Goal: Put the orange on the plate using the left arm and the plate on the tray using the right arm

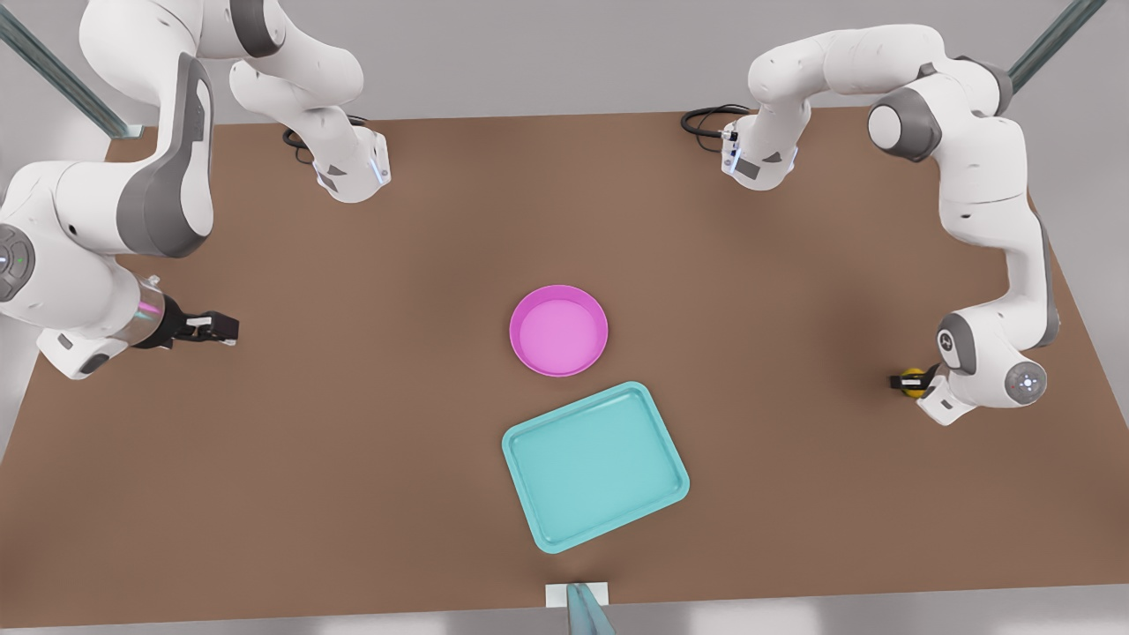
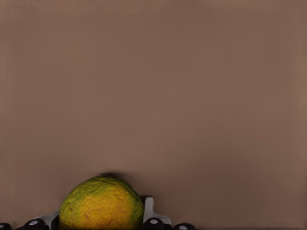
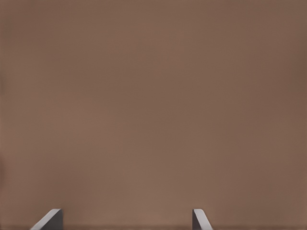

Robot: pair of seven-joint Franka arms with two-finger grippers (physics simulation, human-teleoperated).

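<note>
The orange, yellow-orange with green patches, sits between the fingers of my left gripper, which is shut on it. In the front view this gripper and the orange are low over the table at the front view's right. The pink plate lies at the table's middle with nothing on it. The teal tray lies just in front of it, a small gap between them. My right gripper hangs open at the front view's left, its fingertips wide apart over bare table.
The brown table carries both arm bases at its far edge. A small white block with a teal bar sits at the near edge, in front of the tray.
</note>
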